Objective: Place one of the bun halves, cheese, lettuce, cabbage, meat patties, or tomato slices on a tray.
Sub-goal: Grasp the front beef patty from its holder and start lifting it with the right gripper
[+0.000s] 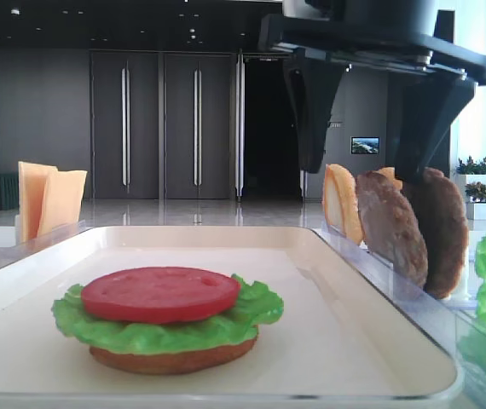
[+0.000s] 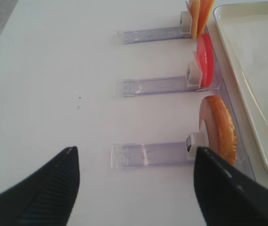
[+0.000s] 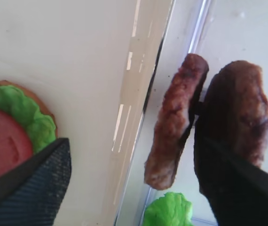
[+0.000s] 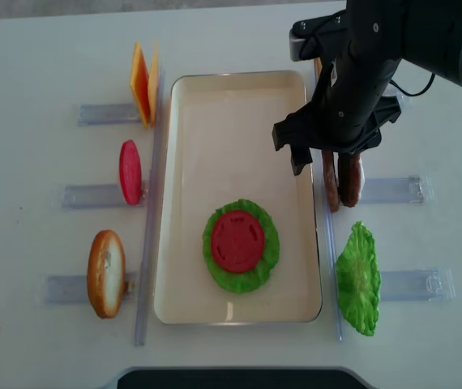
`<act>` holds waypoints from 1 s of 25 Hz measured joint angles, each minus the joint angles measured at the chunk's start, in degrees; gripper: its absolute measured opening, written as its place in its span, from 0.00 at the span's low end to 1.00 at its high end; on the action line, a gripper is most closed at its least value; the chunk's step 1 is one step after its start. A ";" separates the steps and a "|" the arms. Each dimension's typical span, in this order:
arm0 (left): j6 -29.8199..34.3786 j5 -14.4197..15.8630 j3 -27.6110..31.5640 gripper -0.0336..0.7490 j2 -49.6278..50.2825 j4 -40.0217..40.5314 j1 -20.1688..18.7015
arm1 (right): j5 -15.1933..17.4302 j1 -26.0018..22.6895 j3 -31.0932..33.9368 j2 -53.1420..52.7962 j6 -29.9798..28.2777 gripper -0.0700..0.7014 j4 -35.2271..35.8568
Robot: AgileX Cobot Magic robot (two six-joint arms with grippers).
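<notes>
Starting with the tray (image 4: 184,203), you can see a bun base, lettuce and a tomato slice (image 4: 238,240) already stacked toward its near end, so a patty looks like the next layer. Your right gripper (image 4: 330,150) hangs above the holder just right of the tray rim, jaws spread wide and gripping nothing. The lighter greyish-brown patty (image 3: 174,120) stands on edge between those jaws, with the darker patty (image 3: 242,117) close behind it, partly hidden by the far finger. The likely trouble: that far finger sits in the narrow gap between the two discs, so closing could pinch both or tip the darker one over. A skewed grip might also let the patty twist as you lift. Your left gripper (image 2: 134,188) waits open over bare table, near the spare bun half (image 2: 218,129).
</notes>
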 joint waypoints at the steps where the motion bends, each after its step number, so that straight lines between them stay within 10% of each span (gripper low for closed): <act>1: 0.00 0.00 0.00 0.78 0.00 0.00 0.00 | 0.00 0.00 0.00 0.31 -0.06 0.78 0.00; 25: 0.00 0.00 0.00 0.78 0.00 0.00 0.00 | -2.22 0.00 0.00 3.18 -0.32 0.61 -2.20</act>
